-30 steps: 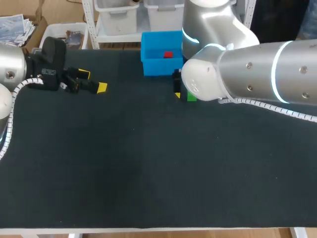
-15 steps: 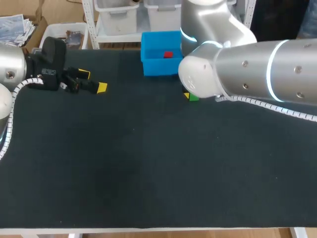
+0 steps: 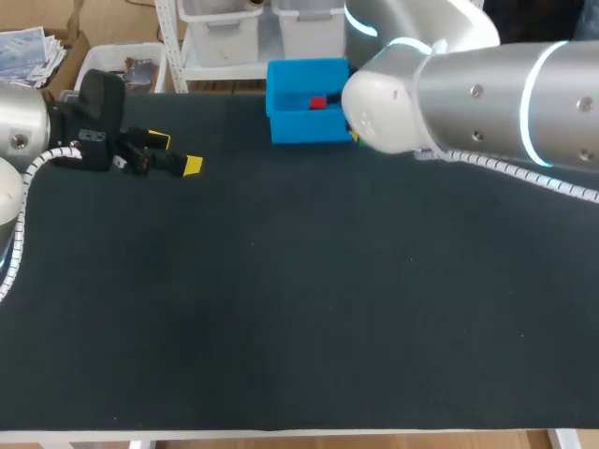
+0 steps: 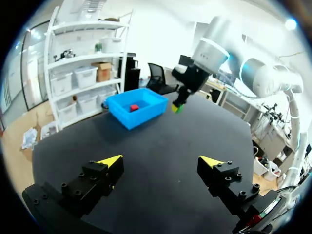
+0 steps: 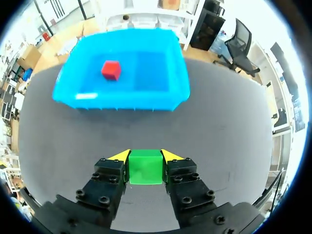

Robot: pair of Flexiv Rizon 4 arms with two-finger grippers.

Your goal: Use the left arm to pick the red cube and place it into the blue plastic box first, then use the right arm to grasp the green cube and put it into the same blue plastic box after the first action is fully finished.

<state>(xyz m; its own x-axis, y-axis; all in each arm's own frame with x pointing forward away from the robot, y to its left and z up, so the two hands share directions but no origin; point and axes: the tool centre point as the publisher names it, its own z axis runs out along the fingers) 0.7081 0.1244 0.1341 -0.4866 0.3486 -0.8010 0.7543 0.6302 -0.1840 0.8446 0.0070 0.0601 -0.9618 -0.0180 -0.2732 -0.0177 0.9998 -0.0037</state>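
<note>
The red cube (image 3: 318, 103) (image 5: 111, 69) lies inside the blue plastic box (image 3: 299, 128) (image 5: 122, 101) at the table's back edge. My right gripper (image 5: 145, 157) is shut on the green cube (image 5: 145, 166), which is held above the mat a short way in front of the box. In the left wrist view the green cube (image 4: 176, 108) hangs in the right gripper (image 4: 177, 103) beside the blue box (image 4: 130, 120), with the red cube (image 4: 134, 107) inside. In the head view my right arm hides that cube. My left gripper (image 3: 177, 153) (image 4: 161, 162) stands open with nothing in it at the far left.
The black mat (image 3: 281, 299) covers the whole table. My right arm (image 3: 468, 94) crosses the back right part above the mat. The left arm (image 3: 56, 140) rests at the back left corner.
My right gripper closed on the green cube, lifted it off the mat and carried it back toward the blue box. The left arm has not moved.
</note>
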